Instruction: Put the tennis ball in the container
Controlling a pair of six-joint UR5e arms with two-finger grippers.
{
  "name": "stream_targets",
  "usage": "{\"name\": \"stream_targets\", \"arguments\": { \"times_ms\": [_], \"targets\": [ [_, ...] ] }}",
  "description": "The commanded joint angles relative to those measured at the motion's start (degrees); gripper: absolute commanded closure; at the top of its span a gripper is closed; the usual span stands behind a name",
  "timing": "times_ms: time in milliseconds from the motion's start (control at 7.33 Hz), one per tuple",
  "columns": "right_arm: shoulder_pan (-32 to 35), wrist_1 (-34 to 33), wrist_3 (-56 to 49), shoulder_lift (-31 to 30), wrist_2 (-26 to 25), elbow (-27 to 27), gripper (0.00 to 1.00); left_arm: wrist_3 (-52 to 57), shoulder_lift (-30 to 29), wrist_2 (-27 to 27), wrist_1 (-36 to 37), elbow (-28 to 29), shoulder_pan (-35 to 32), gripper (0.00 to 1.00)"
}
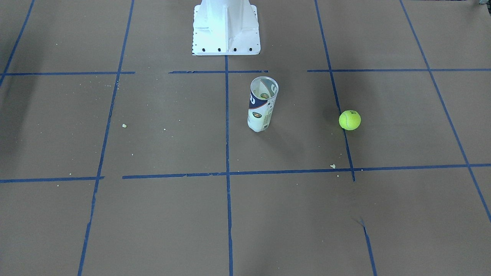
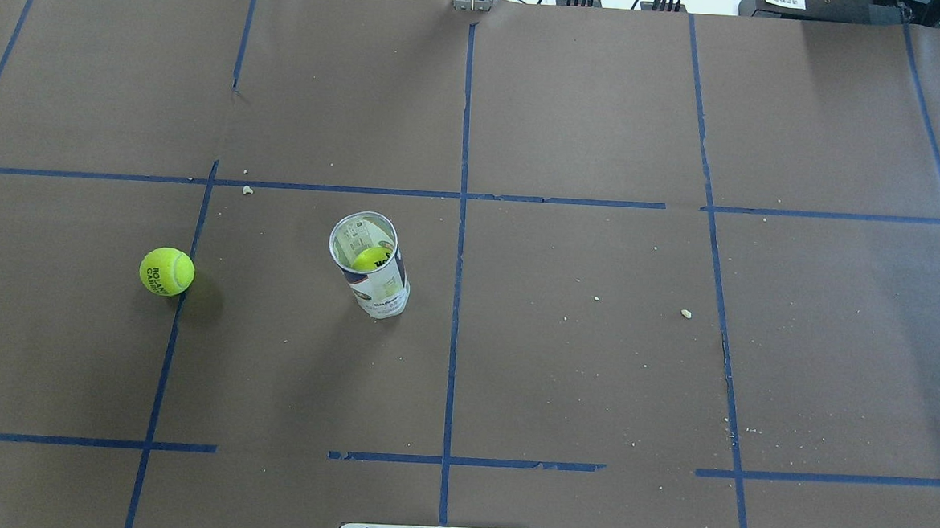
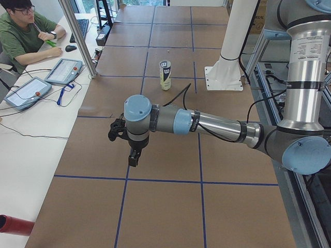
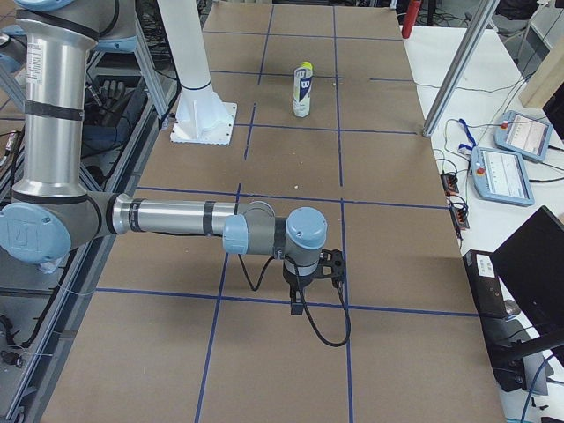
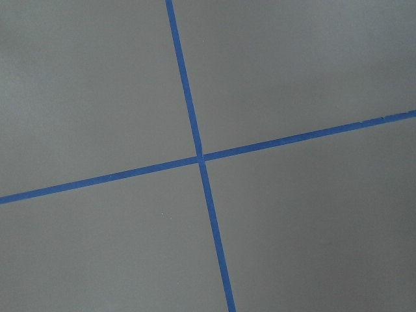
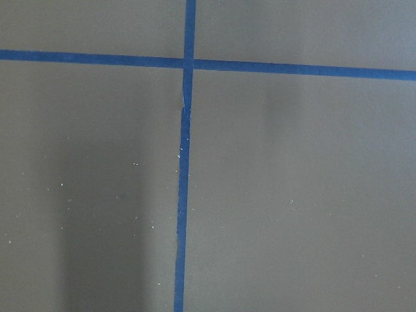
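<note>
The tennis ball (image 1: pixel 350 120) (image 2: pixel 166 271) lies loose on the brown paper, on a blue tape line on my left side. The container (image 1: pixel 262 105) (image 2: pixel 373 271) (image 3: pixel 165 75) (image 4: pixel 302 92) stands upright near the table's middle, mouth open, and a second yellow-green ball (image 2: pixel 370 259) shows inside it. My left gripper (image 3: pixel 115 130) and right gripper (image 4: pixel 333 264) hang over bare paper far from both, seen only from the sides, so I cannot tell whether they are open or shut. Both wrist views hold only paper and tape.
The white robot pedestal (image 1: pixel 226 27) (image 3: pixel 225 77) stands behind the can. An operator (image 3: pixel 20 31) sits at a side desk with tablets (image 3: pixel 63 70). A metal post (image 3: pixel 77 36) rises at the table's edge. Small crumbs dot the paper.
</note>
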Motion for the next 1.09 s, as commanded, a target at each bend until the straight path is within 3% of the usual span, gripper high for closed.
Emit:
{"name": "stream_targets", "arguments": {
  "times_ms": [0, 545, 955],
  "targets": [
    [0.00, 0.00, 0.00, 0.02, 0.00, -0.01, 0.00, -4.85, 0.08, -0.04, -7.60, -1.48, 3.21, 0.00],
    [0.00, 0.00, 0.00, -0.06, 0.00, 0.08, 0.00, -44.45, -1.68, 0.92, -11.66, -10.08, 22.25, 0.00],
    [0.00, 0.00, 0.00, -0.06, 0.00, -0.01, 0.00, -66.45, -2.20, 12.39, -20.45, -11.15, 37.63, 0.00]
  ]
}}
